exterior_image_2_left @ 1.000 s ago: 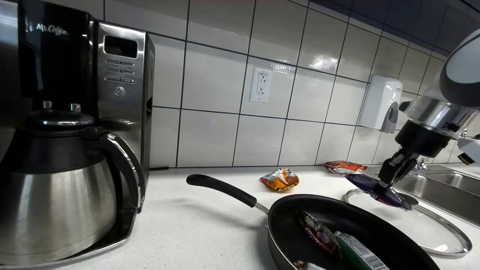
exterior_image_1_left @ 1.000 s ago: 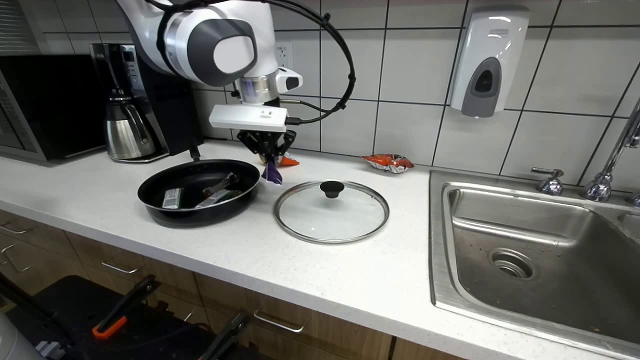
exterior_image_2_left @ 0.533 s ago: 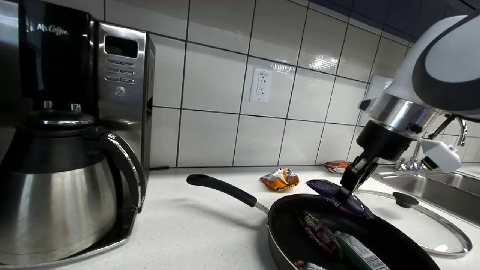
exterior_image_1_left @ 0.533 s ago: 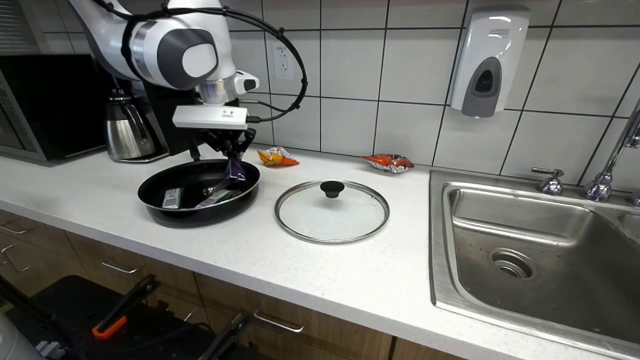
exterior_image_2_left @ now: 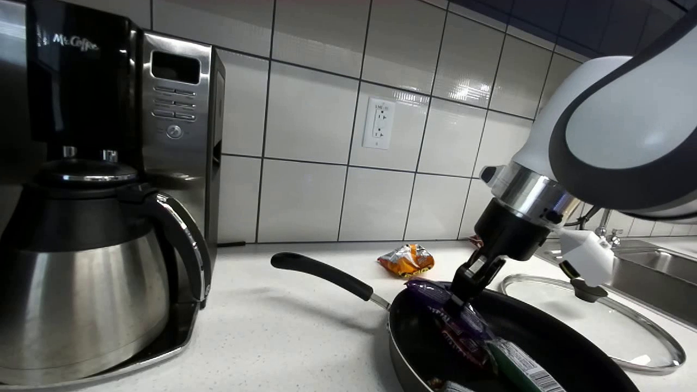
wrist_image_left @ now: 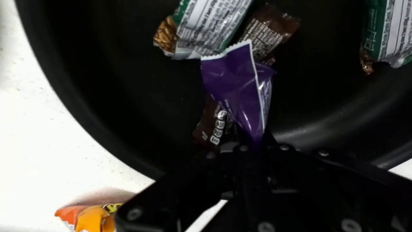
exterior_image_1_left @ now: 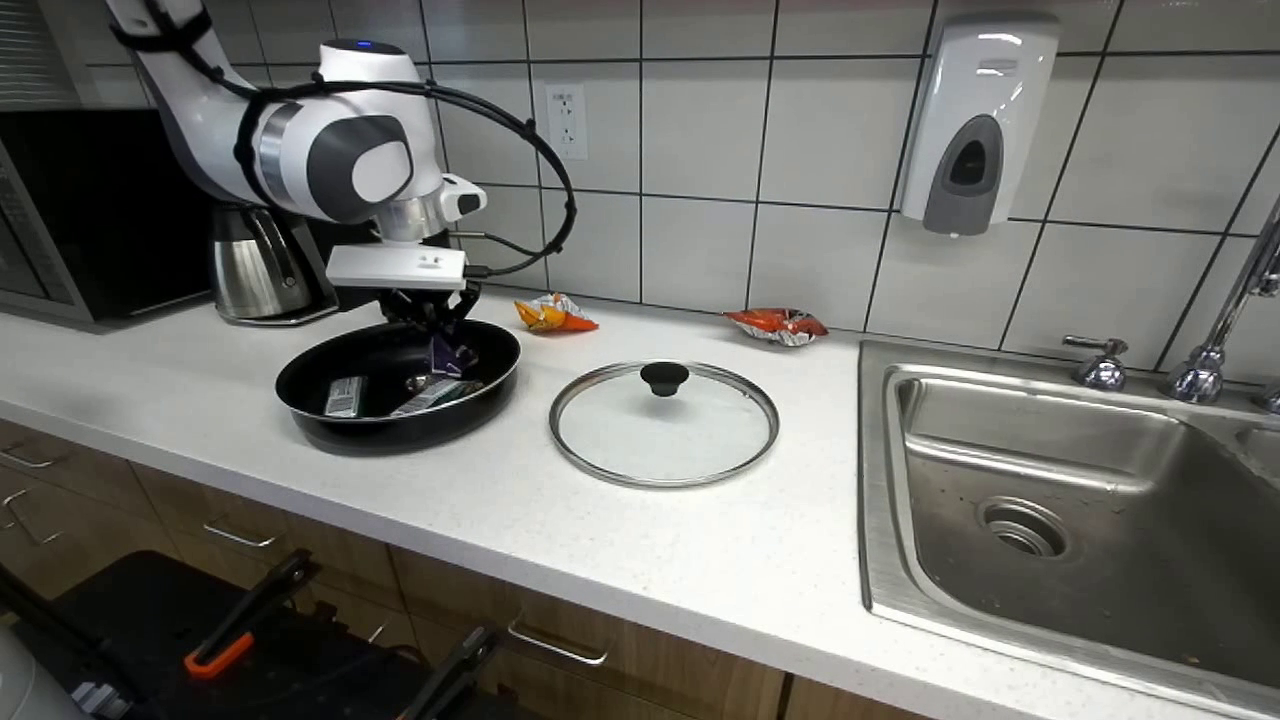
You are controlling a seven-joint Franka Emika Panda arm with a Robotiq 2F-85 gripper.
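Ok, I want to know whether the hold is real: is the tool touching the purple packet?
Touching. The wrist view shows the tool shut on the purple packet, which narrows to a pinch between the jaws.

In the wrist view, the gripper (wrist_image_left: 252, 143) occupies the bottom edge, its jaws clamped on a purple packet (wrist_image_left: 233, 80). The purple packet extends toward the top, over the black pan (wrist_image_left: 135, 80). Brown wrapping (wrist_image_left: 209, 125) shows at its lower left and upper right; contact between the two cannot be determined. A green-and-white packet (wrist_image_left: 209, 27) lies near the top edge, a second green-and-white packet (wrist_image_left: 392, 35) at the right edge. Outside the pan, an orange packet (wrist_image_left: 89, 217) sits on the white counter (wrist_image_left: 42, 154), partly covered by the gripper.
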